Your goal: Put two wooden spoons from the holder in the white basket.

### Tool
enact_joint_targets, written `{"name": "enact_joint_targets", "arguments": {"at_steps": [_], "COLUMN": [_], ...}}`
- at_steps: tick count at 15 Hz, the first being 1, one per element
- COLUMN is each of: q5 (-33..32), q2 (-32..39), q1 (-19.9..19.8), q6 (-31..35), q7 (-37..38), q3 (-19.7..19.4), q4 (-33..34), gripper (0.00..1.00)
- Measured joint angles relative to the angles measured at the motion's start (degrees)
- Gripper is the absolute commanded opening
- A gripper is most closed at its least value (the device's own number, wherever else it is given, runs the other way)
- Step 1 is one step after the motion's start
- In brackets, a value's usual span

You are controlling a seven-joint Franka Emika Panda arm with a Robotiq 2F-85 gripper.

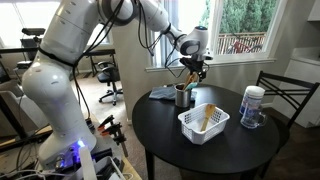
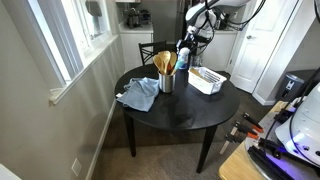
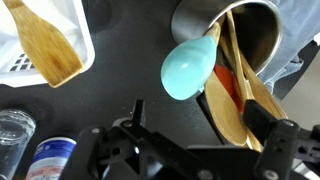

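Gripper (image 3: 197, 138), spread and empty, hovers over the holder (image 3: 190, 22); with one wooden spoon (image 3: 45, 45) in the white basket (image 3: 18, 62), clasping another comes next.

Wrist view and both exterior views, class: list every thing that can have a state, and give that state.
end effector: open, empty, above the holder.
holder: upright, with wooden spoons and a turquoise spoon standing inside.
white basket: upright, one wooden utensil lying inside.
canister: upright, lid on.
cloth: crumpled on the table.
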Motion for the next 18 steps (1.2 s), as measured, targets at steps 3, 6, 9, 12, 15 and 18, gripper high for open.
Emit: {"name": "enact_joint_targets", "arguments": {"at_steps": [3, 6, 9, 12, 15, 18], "q5": [-2.5, -3.3, -3.3, -3.3, -3.3, -3.6], "q2": [1.7, 3.1, 4.6, 6.0, 7.0, 7.6], "q1": [-0.2, -0.6, -1.9, -3.4, -4.3, -4.5], "q6": [0.0, 0.0, 0.0, 0.1, 0.8, 2.8], "q7": [-4.0, -7.8, -12.1, -16.1, -17.8, -17.9], "q3": [1.3, 2.7, 4.8, 6.5, 7.3, 7.3], "q4": [2.9, 5.1, 6.8, 8.1, 8.9, 9.2], "gripper": [1.00, 1.00, 1.00, 1.00, 1.00, 1.00]}}
